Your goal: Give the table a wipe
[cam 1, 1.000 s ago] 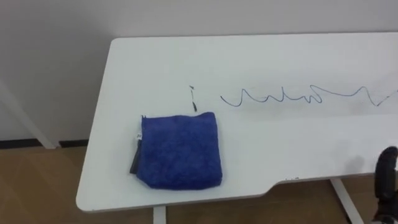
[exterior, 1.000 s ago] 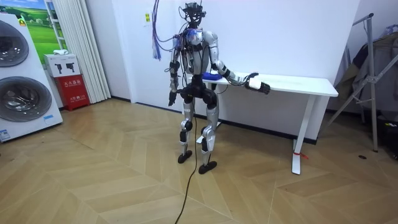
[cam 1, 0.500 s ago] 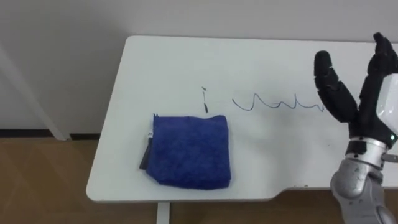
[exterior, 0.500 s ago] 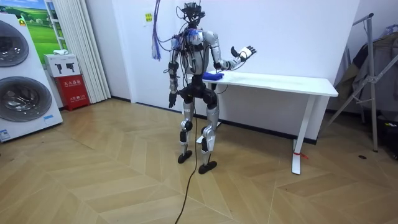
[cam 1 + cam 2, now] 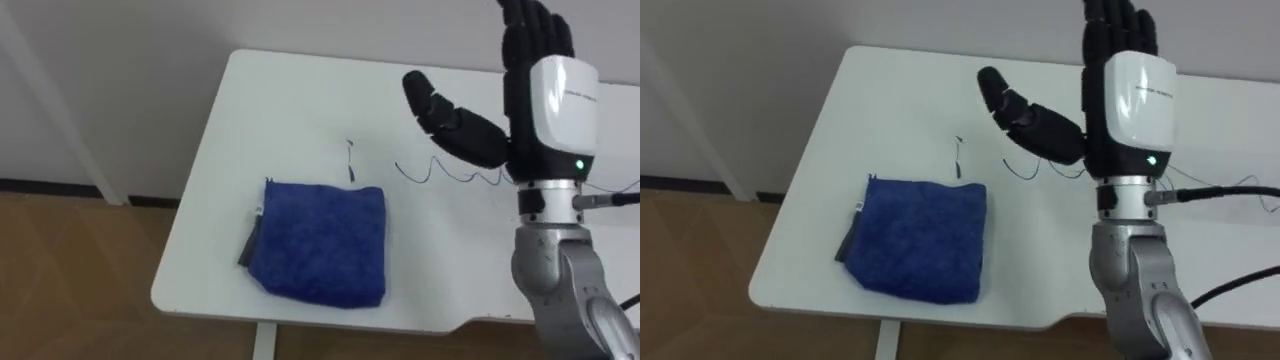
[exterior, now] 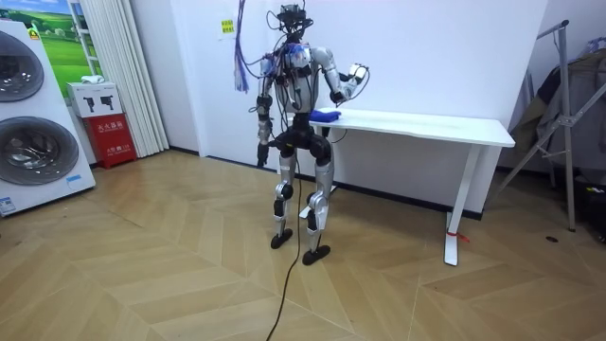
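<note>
My right hand is held up over the white rectangular table, fingers straight and together, thumb out to the side, holding nothing. The folded blue terry cloth lies at the table's left end.

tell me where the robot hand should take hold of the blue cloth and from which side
Probably the right edge of the blue cloth, coming down from above. It lies flat and folded into a thick pad near the front left corner of the table, so that edge faces the open right robot hand, raised by the pen marks. Pinching all layers should keep it folded.
</note>
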### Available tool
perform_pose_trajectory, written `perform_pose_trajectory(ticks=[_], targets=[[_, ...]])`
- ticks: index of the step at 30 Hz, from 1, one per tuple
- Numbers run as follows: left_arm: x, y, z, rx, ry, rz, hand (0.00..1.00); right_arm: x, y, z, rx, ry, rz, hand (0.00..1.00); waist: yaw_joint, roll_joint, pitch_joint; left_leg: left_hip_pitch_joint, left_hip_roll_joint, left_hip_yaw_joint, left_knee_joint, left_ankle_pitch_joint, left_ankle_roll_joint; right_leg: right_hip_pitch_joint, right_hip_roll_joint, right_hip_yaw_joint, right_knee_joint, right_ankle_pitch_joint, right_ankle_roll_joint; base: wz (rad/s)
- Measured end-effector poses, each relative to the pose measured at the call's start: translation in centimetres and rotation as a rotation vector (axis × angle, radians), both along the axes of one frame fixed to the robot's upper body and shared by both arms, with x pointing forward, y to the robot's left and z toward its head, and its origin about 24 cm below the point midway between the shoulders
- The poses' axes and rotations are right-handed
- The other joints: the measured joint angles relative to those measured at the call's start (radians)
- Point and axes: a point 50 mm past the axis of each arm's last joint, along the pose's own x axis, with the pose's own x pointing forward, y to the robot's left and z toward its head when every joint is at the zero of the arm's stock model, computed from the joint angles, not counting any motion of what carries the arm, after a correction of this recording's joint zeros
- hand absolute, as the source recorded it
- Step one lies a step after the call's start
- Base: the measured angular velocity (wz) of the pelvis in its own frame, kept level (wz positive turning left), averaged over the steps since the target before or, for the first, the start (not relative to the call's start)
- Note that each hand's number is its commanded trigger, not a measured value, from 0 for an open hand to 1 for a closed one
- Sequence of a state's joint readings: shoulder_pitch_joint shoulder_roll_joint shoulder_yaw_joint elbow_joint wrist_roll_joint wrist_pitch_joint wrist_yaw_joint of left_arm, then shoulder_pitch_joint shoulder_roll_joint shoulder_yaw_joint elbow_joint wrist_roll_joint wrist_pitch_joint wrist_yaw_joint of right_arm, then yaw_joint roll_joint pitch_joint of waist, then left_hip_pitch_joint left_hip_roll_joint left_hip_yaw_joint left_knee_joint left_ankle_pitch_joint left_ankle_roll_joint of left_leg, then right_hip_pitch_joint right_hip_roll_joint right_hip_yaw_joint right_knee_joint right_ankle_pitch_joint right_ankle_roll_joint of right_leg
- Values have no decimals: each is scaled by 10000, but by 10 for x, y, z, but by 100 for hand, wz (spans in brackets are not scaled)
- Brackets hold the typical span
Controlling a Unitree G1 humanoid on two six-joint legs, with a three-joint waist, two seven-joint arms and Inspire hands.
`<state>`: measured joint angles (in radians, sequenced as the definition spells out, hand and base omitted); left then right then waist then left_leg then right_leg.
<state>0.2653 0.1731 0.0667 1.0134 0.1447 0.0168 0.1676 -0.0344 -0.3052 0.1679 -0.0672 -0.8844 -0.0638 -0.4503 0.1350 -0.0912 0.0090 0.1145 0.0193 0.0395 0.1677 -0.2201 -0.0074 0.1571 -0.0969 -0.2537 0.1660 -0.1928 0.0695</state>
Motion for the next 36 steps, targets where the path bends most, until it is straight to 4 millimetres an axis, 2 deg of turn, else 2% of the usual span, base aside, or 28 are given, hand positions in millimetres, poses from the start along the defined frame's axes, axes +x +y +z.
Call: perform_pose_trajectory(ticks=[1,7,10,13,16,19,24,29,30,36], targets=[[4,0,0,20,-77,-139,0,0,4,-2,-259,156,228,0,99,-50,14,-24,0,2,0,0,0,-20,1,-10,2,0,0,4],[15,1,1,89,-238,-480,0,-4,28,-12,-1308,710,1253,0,410,-252,-27,-71,-12,-60,-15,0,0,-2,-6,-235,2,1,-1,6],[15,2,2,99,-234,-489,0,-5,33,-14,-1573,796,1479,0,616,-254,-27,-156,-16,-106,-1,0,0,-49,-10,-296,1,1,-1,5],[13,2,1,91,-131,-465,0,-8,42,-19,-1843,1122,1887,0,652,-200,-11,-304,-13,-152,15,0,-1,-147,-17,-494,-3,0,-1,4],[9,2,0,145,99,-637,0,-10,48,-22,-1923,1344,2219,0,674,-113,35,-345,-22,-180,23,1,-2,-151,-20,-497,-51,1,-1,4],[8,1,-1,170,177,-798,0,-11,50,-23,-1938,1384,2345,0,671,-58,34,-374,-51,-218,18,2,-3,-150,-28,-505,-167,0,-1,2],[13,-2,-1,136,70,-1047,0,-15,56,-30,-2063,1663,2647,0,604,-31,-33,-376,-61,-315,-9,2,-3,-139,-27,-509,-169,0,-1,5],[25,-3,3,294,-409,-1694,0,-29,52,-57,-2622,2850,2724,0,621,-113,-89,-333,-83,-459,-26,2,-3,-100,-37,-490,-174,0,-1,5],[27,-4,3,304,-460,-1751,0,-30,51,-60,-2648,2961,2719,0,617,-79,-67,-330,-84,-463,-27,2,-3,-77,-37,-491,-174,0,-1,5],[37,-7,4,234,-893,-2039,0,-40,43,-85,-3045,4042,2611,0,612,-93,-65,-159,-93,-516,-81,2,-3,65,-40,-494,-183,0,0,1]])
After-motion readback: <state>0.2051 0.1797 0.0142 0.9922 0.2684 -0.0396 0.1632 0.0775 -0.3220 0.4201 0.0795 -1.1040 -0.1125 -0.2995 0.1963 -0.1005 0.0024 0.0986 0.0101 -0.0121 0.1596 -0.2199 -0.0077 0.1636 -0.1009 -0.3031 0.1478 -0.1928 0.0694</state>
